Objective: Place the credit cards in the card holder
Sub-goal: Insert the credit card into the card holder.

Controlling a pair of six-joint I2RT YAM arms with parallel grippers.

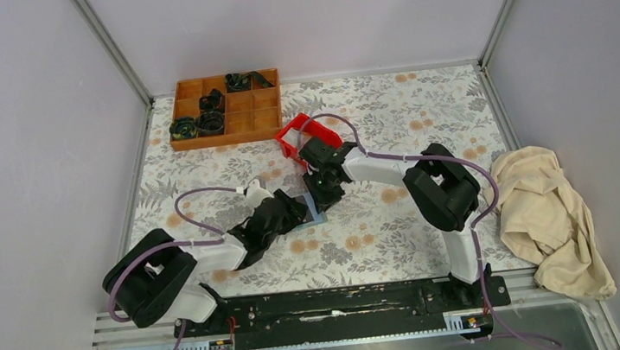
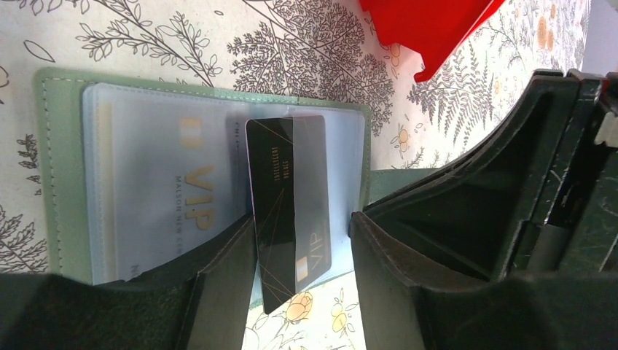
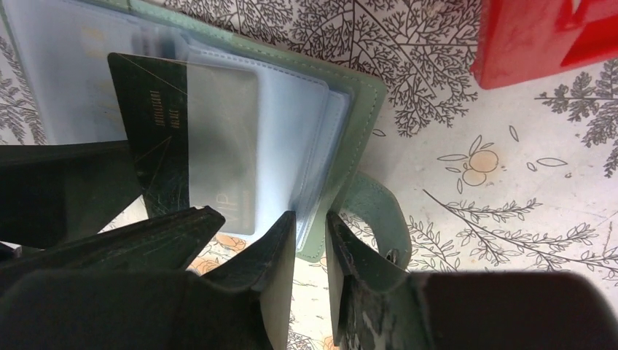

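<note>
Top external: card holder (image 1: 318, 217) on floral table (image 1: 401, 248), grey walls (image 1: 23, 127).

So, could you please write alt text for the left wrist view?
A dark grey card with gold VIP lettering sits partly inside a clear sleeve of the open green card holder, between the left gripper's spread fingers. A red bin corner shows above.

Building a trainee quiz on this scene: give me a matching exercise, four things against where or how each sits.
1 dark card
2 card holder
3 red bin
4 beige cloth

a right edge of the table
b lying open, clear sleeves showing
c partly inside a clear sleeve
d just beyond the card holder

Pairs: 1-c, 2-b, 3-d, 4-a
</note>
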